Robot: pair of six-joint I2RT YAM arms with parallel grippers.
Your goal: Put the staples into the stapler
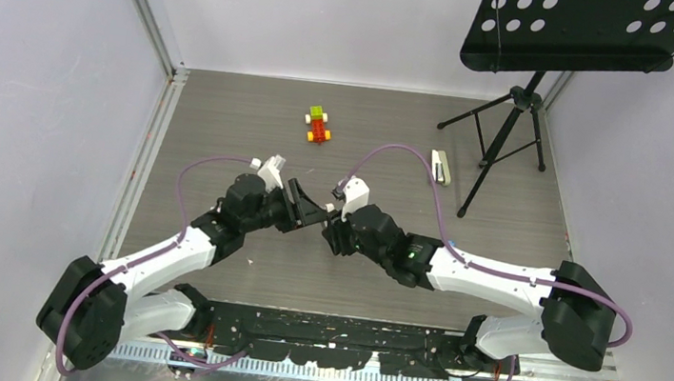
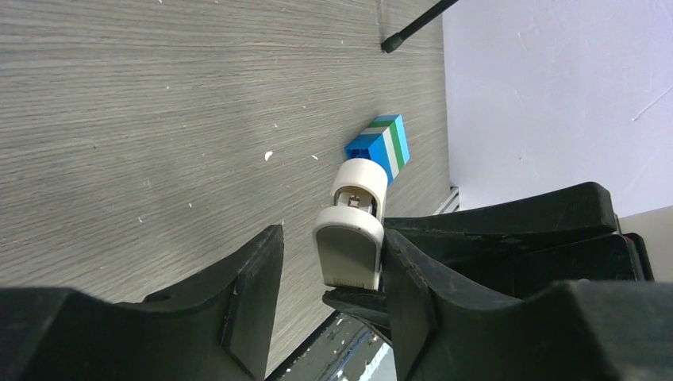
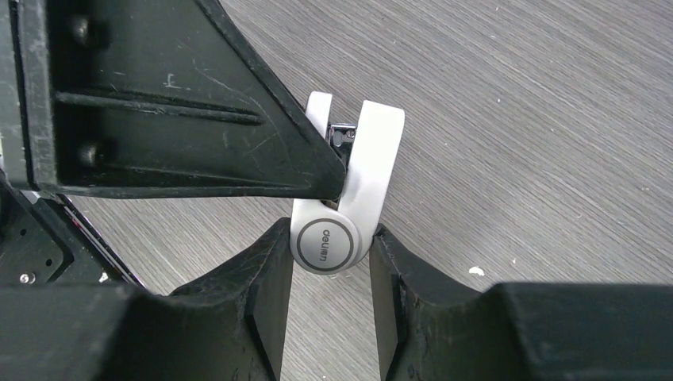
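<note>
The stapler [image 3: 329, 242], white with a grey-beige top face [image 2: 349, 250] and a round grey logo at its hinge, is held above the table where the two arms meet. My right gripper [image 3: 329, 230] is shut on its hinge end. The stapler's two halves stand apart, with metal showing between them. My left gripper [image 2: 333, 238] straddles the other end. Its right finger [image 2: 413, 278] touches the stapler's side, and a gap remains at the left finger [image 2: 254, 278]. In the top view both grippers [image 1: 316, 212] meet at mid-table. The staples are out of view.
A blue-green-white box [image 2: 381, 143] lies on the table beyond the stapler, near the wall. A slim white-and-grey object [image 1: 440, 167] lies at back right beside a music stand's tripod [image 1: 511, 124]. A small toy of coloured blocks [image 1: 318, 126] sits at back centre.
</note>
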